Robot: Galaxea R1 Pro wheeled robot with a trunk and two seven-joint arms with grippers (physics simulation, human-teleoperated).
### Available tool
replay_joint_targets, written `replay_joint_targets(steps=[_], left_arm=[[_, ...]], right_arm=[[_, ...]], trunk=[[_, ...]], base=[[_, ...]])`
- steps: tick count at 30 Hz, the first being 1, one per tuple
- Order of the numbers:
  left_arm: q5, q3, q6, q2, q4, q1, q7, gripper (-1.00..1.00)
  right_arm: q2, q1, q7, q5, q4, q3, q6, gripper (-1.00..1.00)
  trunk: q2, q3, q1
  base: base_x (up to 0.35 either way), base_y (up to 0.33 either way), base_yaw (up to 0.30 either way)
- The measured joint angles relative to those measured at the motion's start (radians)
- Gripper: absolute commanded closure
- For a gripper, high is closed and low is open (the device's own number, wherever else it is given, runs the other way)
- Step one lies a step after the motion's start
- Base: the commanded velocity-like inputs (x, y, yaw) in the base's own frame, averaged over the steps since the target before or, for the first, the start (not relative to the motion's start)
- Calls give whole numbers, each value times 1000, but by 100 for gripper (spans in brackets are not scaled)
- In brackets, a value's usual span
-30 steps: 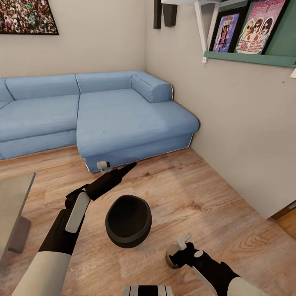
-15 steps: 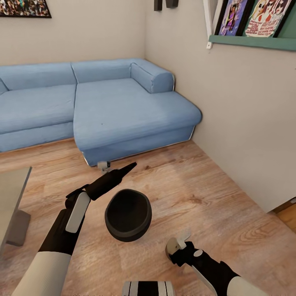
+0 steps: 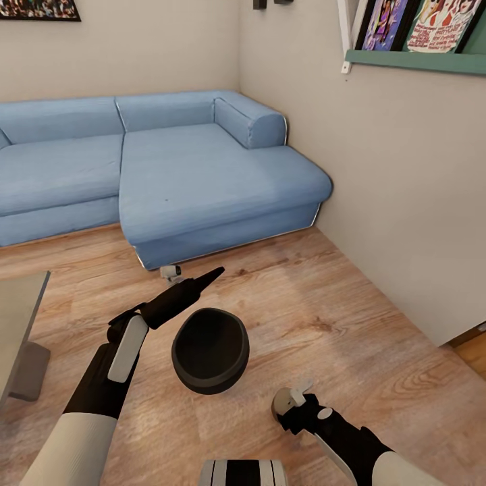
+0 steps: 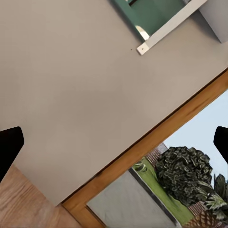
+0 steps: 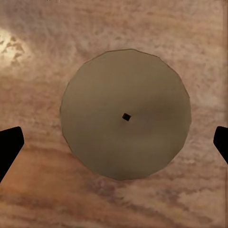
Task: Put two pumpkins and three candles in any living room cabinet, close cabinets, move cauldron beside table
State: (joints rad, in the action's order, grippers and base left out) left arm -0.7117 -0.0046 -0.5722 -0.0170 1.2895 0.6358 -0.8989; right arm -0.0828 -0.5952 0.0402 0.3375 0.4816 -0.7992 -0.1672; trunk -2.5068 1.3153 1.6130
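The black cauldron (image 3: 210, 350) sits on the wood floor between my two arms, its mouth empty. My left gripper (image 3: 213, 273) is stretched out above the floor just beyond the cauldron, toward the sofa. In the left wrist view its fingers (image 4: 9, 145) stand wide apart with nothing between them, facing a wall and a window. My right gripper (image 3: 281, 412) points down at the floor to the right of the cauldron. In the right wrist view a candle (image 5: 126, 114) with a pale round top and a dark wick stands on the floor directly below, between the open fingertips (image 5: 9, 145).
A blue corner sofa (image 3: 202, 175) fills the back. The white wall (image 3: 405, 202) runs along the right, with a green shelf (image 3: 418, 62) of pictures. A glass-topped table (image 3: 17, 310) stands at the left edge. Open wood floor (image 3: 337, 317) lies to the right.
The camera has shifted, so the sofa and shelf sit higher in the picture. Both arms keep their places in the picture, while the cauldron sits slightly higher.
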Motion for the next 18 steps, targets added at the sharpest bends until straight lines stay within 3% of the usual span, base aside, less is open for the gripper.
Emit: replay_joint_targets(steps=[18], left_arm=[[-1,0,2,0,0,-2,-3,-100]], right_arm=[[0,-1,0,0,-1,8,0,-100]], trunk=[[0,4,1]], base=[[46,0,0]])
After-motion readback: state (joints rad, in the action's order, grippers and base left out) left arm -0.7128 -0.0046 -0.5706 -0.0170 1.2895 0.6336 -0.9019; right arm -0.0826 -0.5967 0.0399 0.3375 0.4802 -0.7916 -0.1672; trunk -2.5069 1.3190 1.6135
